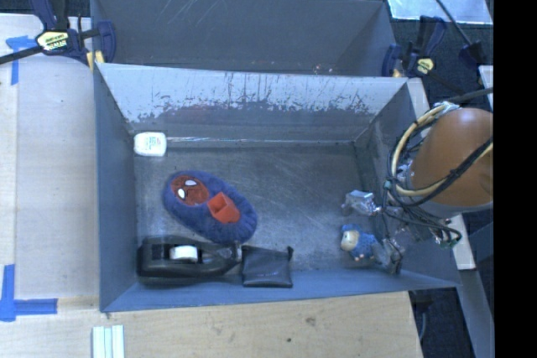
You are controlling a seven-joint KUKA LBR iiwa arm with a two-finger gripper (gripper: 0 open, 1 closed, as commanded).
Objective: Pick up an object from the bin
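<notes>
My gripper [374,229] is low in the bin's front right corner, close to the right wall. Right by it, on the bin floor, lies a small toy [351,242] with a pale round top and a blue lower part. Whether the gripper touches or grips the toy cannot be made out. A blue plush toy [210,207] with red patches lies left of the middle, well away from the gripper.
A black tape dispenser [180,257] holding a white roll lies along the front wall at the left, with a black pouch [267,266] beside it. A small white block [151,144] sits at the back left corner. The arm's orange cover and cables hang over the right rim.
</notes>
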